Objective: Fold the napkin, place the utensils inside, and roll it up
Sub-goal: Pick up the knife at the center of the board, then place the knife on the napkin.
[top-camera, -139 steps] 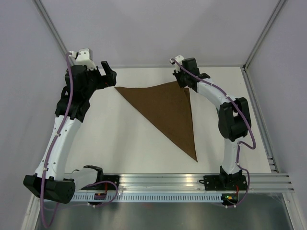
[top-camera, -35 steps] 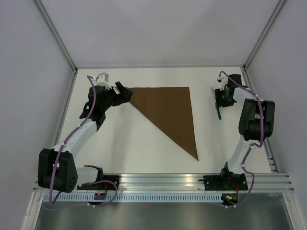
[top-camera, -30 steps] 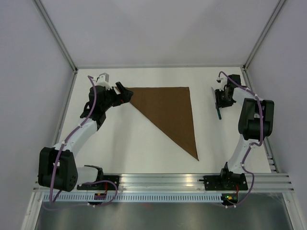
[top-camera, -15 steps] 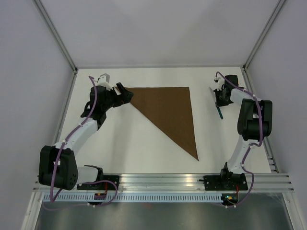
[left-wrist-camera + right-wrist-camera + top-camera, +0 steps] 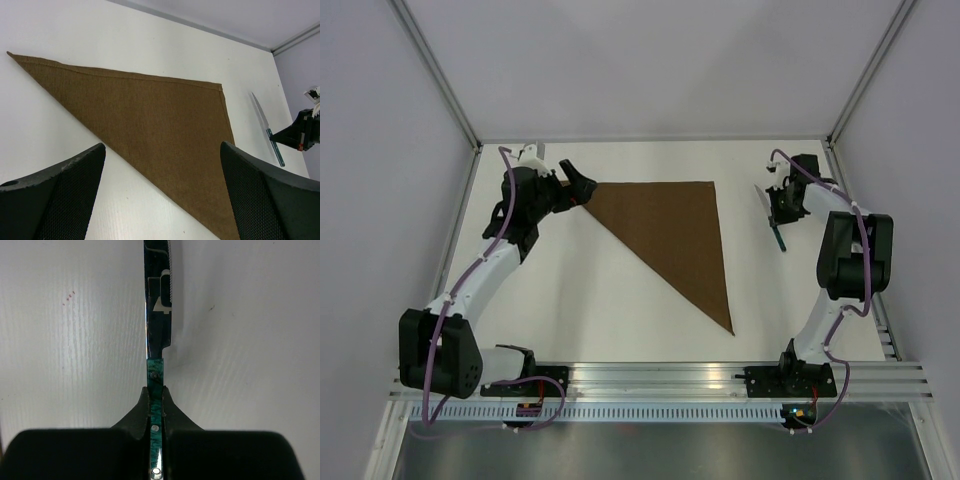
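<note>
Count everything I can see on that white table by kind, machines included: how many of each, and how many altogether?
Brown cloth napkin, folded into a triangle: 1
Knife with a teal handle: 1
Robot arms: 2, the left arm and the right arm
Total: 4

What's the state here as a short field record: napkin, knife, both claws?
napkin: dark-brown, folded into a triangle, flat on the table
knife: right of the napkin, apart from it, teal handle gripped
right claw: shut on the knife handle
left claw: open, empty, by the napkin's far-left corner
utensils on napkin: none yet
</note>
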Robot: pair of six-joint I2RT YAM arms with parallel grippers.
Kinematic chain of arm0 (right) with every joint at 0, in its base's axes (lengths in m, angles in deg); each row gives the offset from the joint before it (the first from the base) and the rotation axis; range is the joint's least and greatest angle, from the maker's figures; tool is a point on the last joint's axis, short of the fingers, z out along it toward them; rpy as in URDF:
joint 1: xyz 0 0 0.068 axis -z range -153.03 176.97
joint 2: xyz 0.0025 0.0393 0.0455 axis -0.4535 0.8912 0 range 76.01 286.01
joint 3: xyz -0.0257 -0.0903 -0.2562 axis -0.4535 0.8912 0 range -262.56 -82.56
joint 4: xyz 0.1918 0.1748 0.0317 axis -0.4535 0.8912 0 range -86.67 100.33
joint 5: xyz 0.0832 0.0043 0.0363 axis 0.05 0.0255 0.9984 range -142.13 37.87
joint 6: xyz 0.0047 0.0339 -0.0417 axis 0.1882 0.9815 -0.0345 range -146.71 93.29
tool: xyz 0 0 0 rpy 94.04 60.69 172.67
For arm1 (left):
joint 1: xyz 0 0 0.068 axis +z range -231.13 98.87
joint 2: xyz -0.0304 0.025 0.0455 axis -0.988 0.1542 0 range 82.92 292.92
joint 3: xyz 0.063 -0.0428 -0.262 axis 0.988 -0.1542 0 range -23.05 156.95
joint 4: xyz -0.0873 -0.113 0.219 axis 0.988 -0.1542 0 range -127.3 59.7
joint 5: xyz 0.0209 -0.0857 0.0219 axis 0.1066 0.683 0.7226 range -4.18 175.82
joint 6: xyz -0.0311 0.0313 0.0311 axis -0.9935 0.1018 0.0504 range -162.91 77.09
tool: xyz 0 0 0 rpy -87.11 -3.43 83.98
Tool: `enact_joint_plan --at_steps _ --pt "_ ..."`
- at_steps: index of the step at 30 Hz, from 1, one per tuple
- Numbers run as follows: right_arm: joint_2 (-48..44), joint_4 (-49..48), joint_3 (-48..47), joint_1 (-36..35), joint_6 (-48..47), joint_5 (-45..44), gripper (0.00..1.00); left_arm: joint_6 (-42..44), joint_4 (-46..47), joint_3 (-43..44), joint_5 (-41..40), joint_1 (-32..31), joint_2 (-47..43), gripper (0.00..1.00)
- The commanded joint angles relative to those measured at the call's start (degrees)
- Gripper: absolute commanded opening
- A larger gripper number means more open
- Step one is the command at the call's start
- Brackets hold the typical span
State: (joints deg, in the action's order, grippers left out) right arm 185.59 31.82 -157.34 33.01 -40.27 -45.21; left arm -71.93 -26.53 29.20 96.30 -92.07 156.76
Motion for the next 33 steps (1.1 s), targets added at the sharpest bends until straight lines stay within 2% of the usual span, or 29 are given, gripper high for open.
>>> enact_joint_plan --at_steps 1,6,13,21,33 --pt "-5.16 3.41 -3.7 -1.55 0.03 0.55 0.0 1.42 -1.57 3.91 -0.73 0.13 -2.21 1.0" --pt "-7.63 6.4 -5.54 -5.6 1.17 0.99 0.0 1.24 -3.33 5.93 -0.9 0.13 -3.35 1.0" --pt "-5.61 9.3 -12.04 -19.81 5.38 0.73 0.0 0.1 -6.76 9.18 -1.78 0.13 -6.25 1.0" --pt "1.42 11.24 -19.25 -33.8 9.69 0.2 0.0 -0.78 -11.06 12.17 -3.01 0.13 -9.41 1.0" --pt "7.49 7.37 -19.79 -44.8 13.39 -2.0 0.0 -0.34 -13.61 12.79 -4.15 0.13 -11.09 1.0"
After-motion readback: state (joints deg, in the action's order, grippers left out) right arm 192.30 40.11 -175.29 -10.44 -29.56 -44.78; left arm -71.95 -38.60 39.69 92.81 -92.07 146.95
